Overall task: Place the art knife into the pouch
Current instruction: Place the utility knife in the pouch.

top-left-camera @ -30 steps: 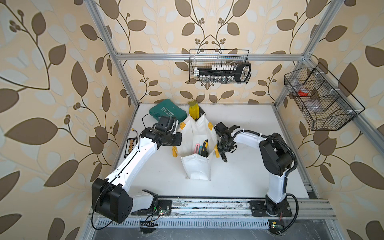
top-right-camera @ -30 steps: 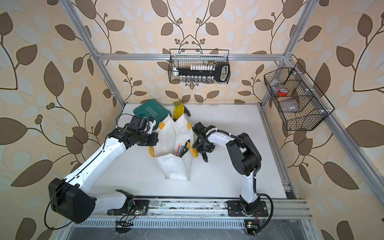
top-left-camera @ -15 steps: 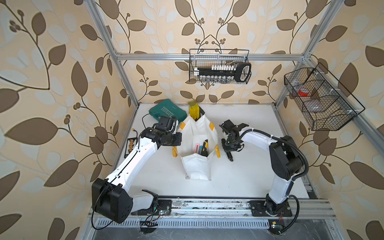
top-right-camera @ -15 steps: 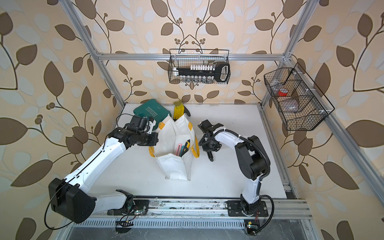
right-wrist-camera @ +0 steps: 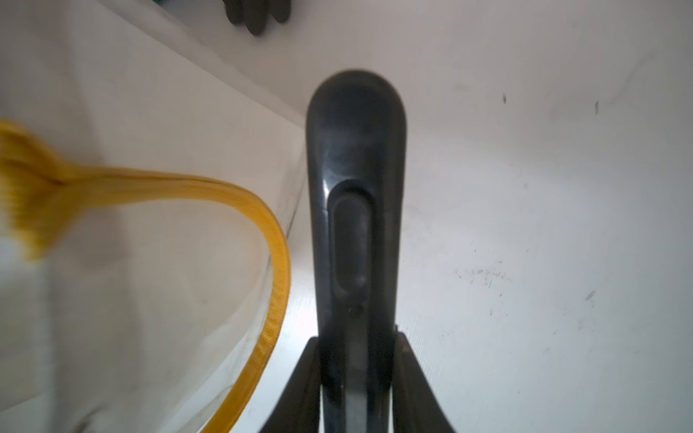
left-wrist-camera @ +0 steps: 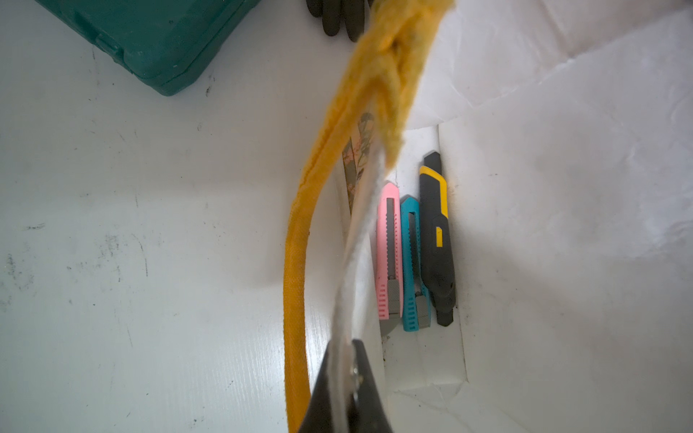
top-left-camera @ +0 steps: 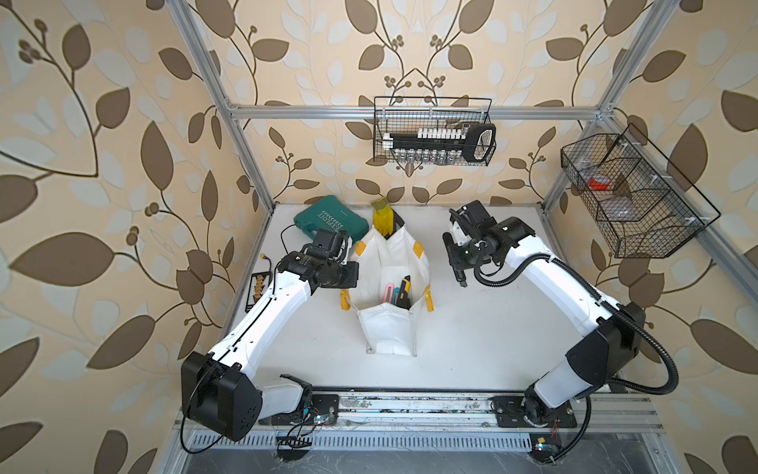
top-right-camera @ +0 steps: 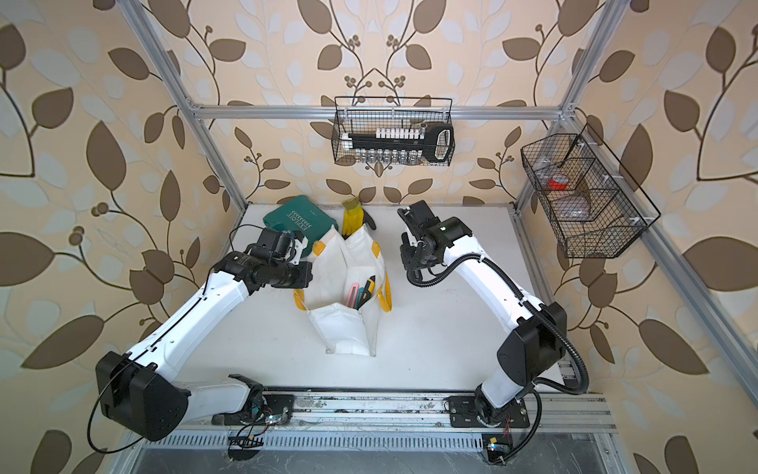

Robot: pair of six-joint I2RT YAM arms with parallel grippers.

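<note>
The white pouch (top-left-camera: 385, 262) (top-right-camera: 344, 262) stands open mid-table, seen in both top views. My left gripper (left-wrist-camera: 347, 348) is shut on its left rim, beside a yellow loop handle (left-wrist-camera: 296, 262). Inside lie a pink knife (left-wrist-camera: 388, 255), a blue knife (left-wrist-camera: 410, 262) and a black-and-yellow knife (left-wrist-camera: 437, 240). My right gripper (right-wrist-camera: 356, 337) (top-left-camera: 455, 256) is shut on a black art knife (right-wrist-camera: 354, 168), held well above the table to the right of the pouch, apart from it. The pouch's right handle (right-wrist-camera: 262, 225) hangs next to the knife.
A green tool case (top-left-camera: 330, 217) and a yellow glove (top-left-camera: 383, 217) lie behind the pouch. A small black tray (top-left-camera: 258, 285) sits at the table's left edge. Wire baskets hang on the back wall (top-left-camera: 434, 139) and the right wall (top-left-camera: 631, 197).
My right gripper has moved mostly straight up, away from the pouch's right rim, with the black knife in it; its elbow swung outward. The left arm holds still.
</note>
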